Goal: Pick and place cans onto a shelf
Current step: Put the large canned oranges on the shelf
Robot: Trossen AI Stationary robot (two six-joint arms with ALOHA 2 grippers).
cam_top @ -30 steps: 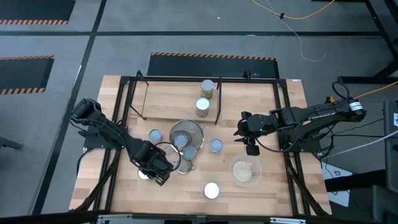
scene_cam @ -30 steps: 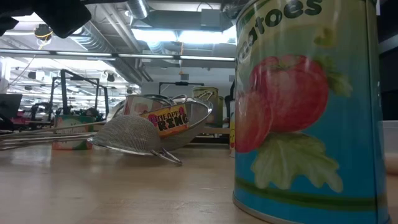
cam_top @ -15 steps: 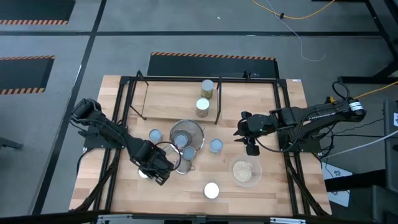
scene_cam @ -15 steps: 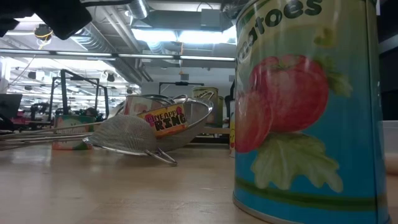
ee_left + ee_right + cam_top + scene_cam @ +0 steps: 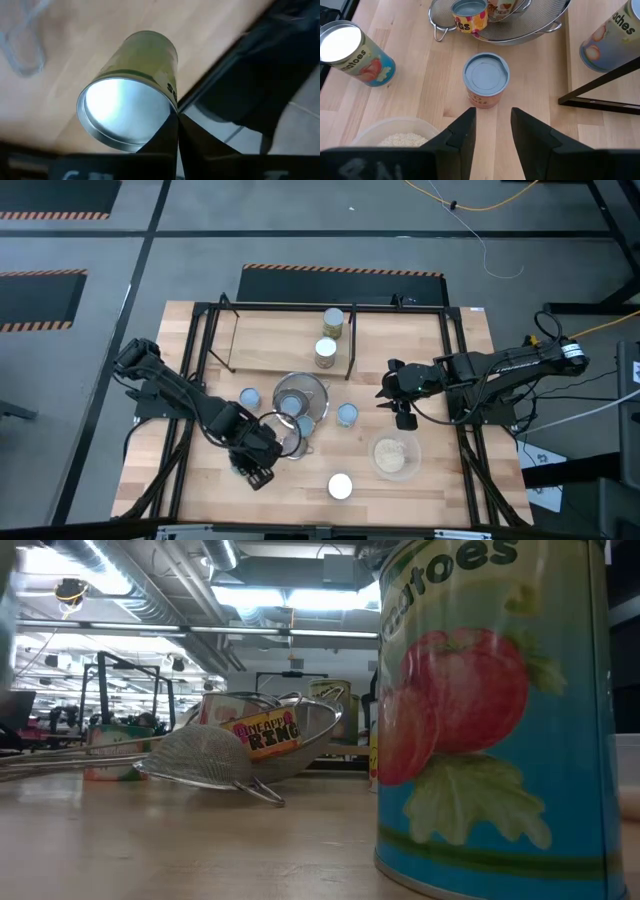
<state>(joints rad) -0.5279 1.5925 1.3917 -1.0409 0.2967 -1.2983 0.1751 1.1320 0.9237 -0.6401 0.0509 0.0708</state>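
Note:
An olive-gold can with a silver top (image 5: 131, 107) hangs from my left gripper over the table's near left part. My left gripper (image 5: 252, 468) is above and beside it, fingers shut (image 5: 177, 122). My right gripper (image 5: 401, 408) is open and empty at centre right, its fingers (image 5: 492, 127) just short of a short can with a light-blue top (image 5: 486, 80). Two cans (image 5: 333, 322) (image 5: 325, 352) stand on the shelf's wooden board (image 5: 270, 355). A tomato can with a white top (image 5: 340, 486) stands near the front edge and fills the low view (image 5: 490, 710). My left gripper's shut fingertips (image 5: 175, 125) stand right at the top rim of the olive-gold can (image 5: 170, 107), coming from above. They hold it by the rim. The can is off the table.
Two metal mesh strainers (image 5: 300, 395) lie at the table's middle with small cans inside (image 5: 291, 406). Another blue-topped can (image 5: 249, 398) stands left of them. A clear bowl of beige stuff (image 5: 395, 455) sits near my right gripper. The shelf's black rods (image 5: 232, 340) stand at the far side.
My left gripper has gone toward the table's near edge and left the low view's upper left corner. It now covers the spot where the can showed beside it. The front mesh strainer has slid a little.

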